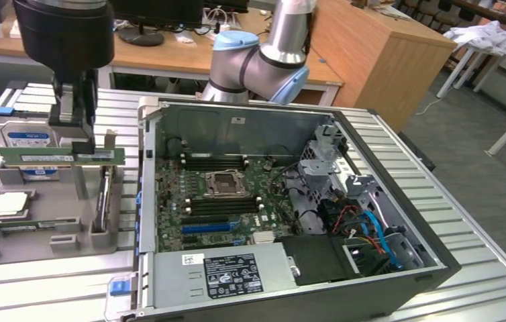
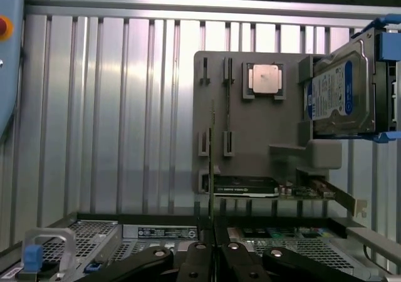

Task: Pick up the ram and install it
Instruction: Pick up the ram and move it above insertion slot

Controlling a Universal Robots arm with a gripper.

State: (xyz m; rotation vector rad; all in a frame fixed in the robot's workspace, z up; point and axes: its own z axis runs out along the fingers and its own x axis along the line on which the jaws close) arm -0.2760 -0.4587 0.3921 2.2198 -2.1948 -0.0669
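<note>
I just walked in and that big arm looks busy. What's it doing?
The robot arm's gripper is shut on the ram, a thin green stick, and holds it level over the gray parts tray. A hard drive and a processor chip sit on that tray. The open computer case lies beside it, and the ram is not in the motherboard yet.

Ram (image 1: 105, 156): long narrow green stick, level, on edge, clamped mid-length in jaws, above grey tray (image 1: 56, 211).
</note>
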